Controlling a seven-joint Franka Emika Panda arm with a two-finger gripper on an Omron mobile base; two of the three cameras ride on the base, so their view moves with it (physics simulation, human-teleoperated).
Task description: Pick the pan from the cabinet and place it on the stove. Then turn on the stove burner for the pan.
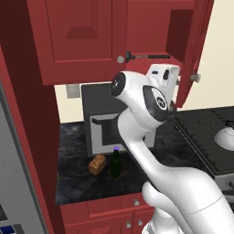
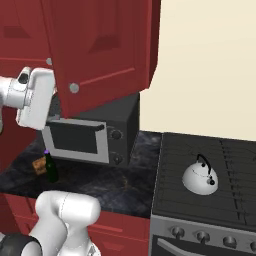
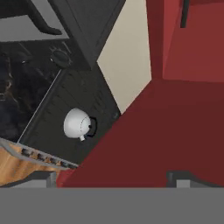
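The two-finger gripper [image 3: 112, 180] is spread wide and holds nothing, its tips apart beside the open door of the red wooden wall cabinet [image 1: 82, 41]. The dark grey frying pan's thin handle [image 1: 148, 56] projects from inside the cabinet. On the black gas stove [image 2: 200, 165] stands a white domed kettle [image 2: 200, 178].

No readable text, label, brand or number on anything.

Flat even rendered light, no glare; soft shadow under red wooden wall cabinet [image 1: 82, 41]; slightly blurry, low-res.
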